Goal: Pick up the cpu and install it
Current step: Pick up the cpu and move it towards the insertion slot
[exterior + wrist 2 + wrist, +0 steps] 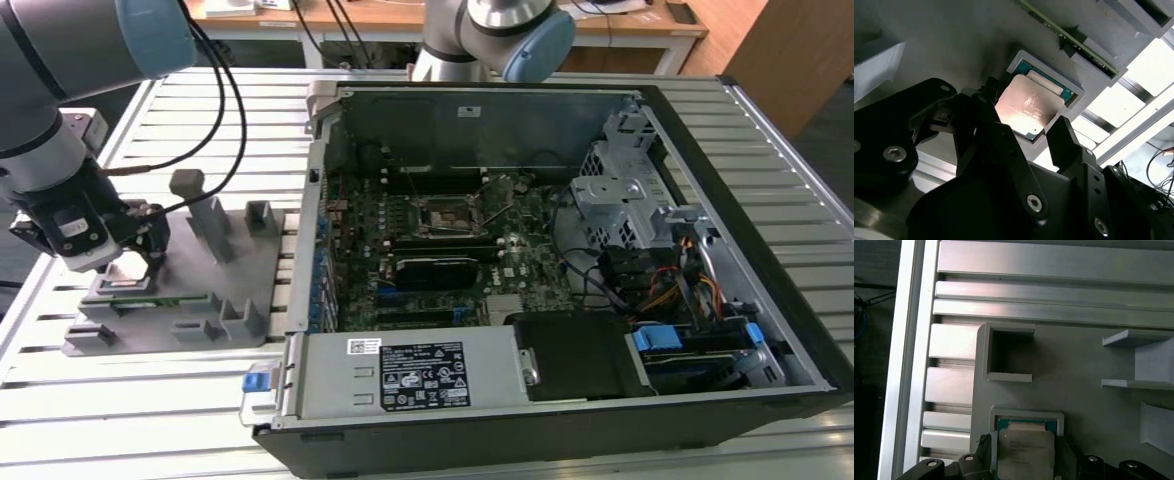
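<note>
Second wrist view: black gripper [1026, 119], fingers [1061, 137] apart, straddling small square cpu [1030, 104]; contact not discernible; cpu silvery-topped, thin green edge, lying flat in square recess of pale grey plastic holder [954, 40]; holder on the exterior view's left of open black computer case [787, 250].

Exterior view high over the computer case [534, 440]; both wrist views close on the same cpu [1029, 107] [1025, 454].
</note>
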